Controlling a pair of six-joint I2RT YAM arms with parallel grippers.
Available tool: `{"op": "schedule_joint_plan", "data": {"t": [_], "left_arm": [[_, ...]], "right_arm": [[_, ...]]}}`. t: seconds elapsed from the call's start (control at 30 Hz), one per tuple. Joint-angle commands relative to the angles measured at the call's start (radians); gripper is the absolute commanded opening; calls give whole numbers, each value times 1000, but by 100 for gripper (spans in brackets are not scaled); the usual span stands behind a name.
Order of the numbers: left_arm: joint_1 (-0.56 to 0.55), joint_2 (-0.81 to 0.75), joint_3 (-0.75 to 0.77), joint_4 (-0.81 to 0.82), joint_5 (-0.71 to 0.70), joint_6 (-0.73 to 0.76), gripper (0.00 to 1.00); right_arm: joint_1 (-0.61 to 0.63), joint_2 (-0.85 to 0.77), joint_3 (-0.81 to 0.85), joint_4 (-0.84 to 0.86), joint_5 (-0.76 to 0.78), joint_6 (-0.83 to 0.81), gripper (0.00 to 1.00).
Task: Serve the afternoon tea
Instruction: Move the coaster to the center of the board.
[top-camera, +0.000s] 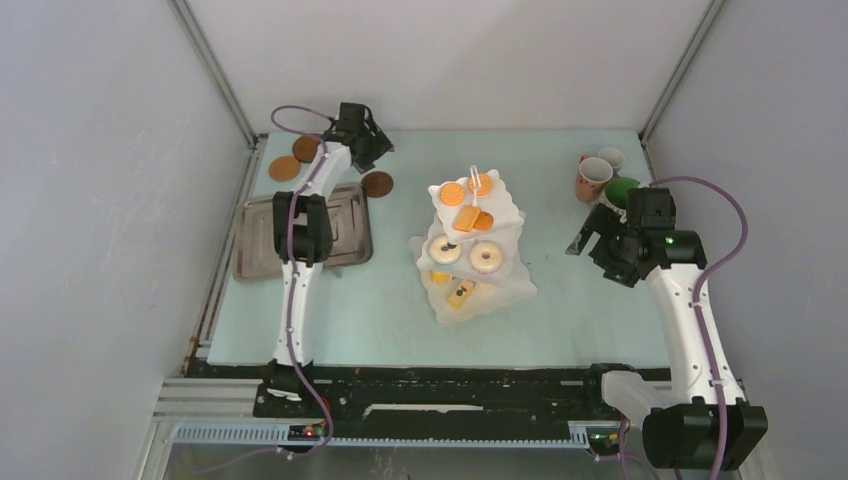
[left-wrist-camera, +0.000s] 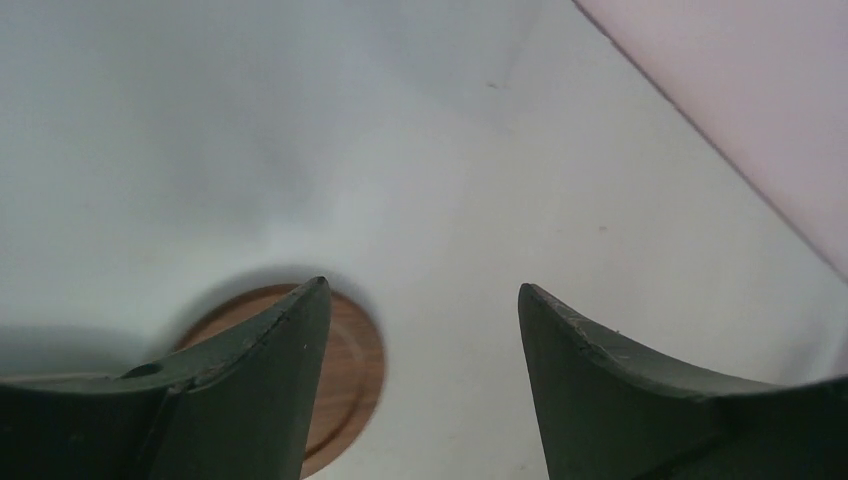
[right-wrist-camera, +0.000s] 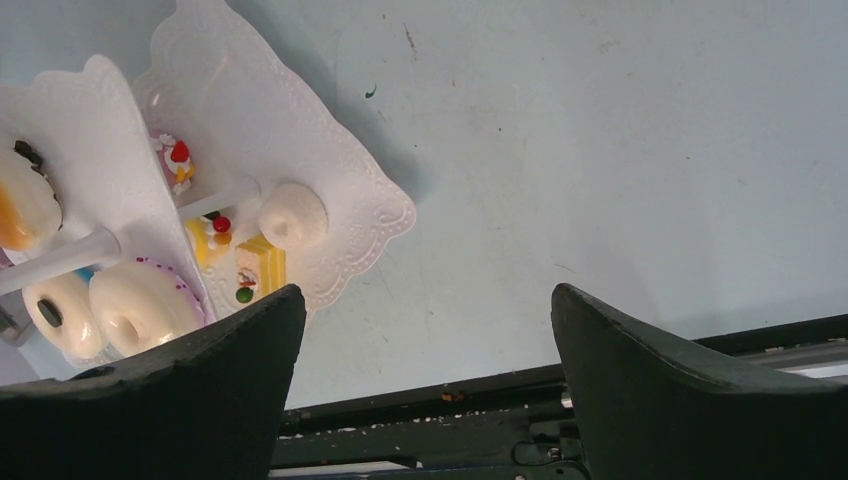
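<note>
Left arm (top-camera: 298, 232) stretched far forward, left pincer (left-wrist-camera: 420, 290) gaping; right arm (top-camera: 688, 300) bent, right pincer (right-wrist-camera: 428, 290) spread wide.

fingers (right-wrist-camera: 200, 400) spread wide | tiered stand (right-wrist-camera: 340, 170) upper left | donuts (right-wrist-camera: 140, 305), cakes (right-wrist-camera: 262, 262) on it

There are three coasters (top-camera: 284, 168), three mugs (top-camera: 592, 178) and one tray (top-camera: 350, 225). One stand (top-camera: 505, 290) has three tiers, with at least two donuts (top-camera: 487, 257).
</note>
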Motion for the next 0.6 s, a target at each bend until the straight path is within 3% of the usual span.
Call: {"op": "schedule_joint_plan", "data": {"t": [0.0,0.13,0.4,0.57], "left_arm": [[24,-138,8,-127,-163,193,75],[17,-194,-124,-104,-132,200,75],[-35,-162,-156,-138,-75,149,75],[-55,-144,-202,-79,-7,92,75]], "right_arm": [[-2,-19,-1,14,-23,-34,96],[-2,-20,-8,16,-41,-53,96],[-6,-45,-27,23,-69,-78,96],[-12,-85,-52,11,-79,-97,96]]}}
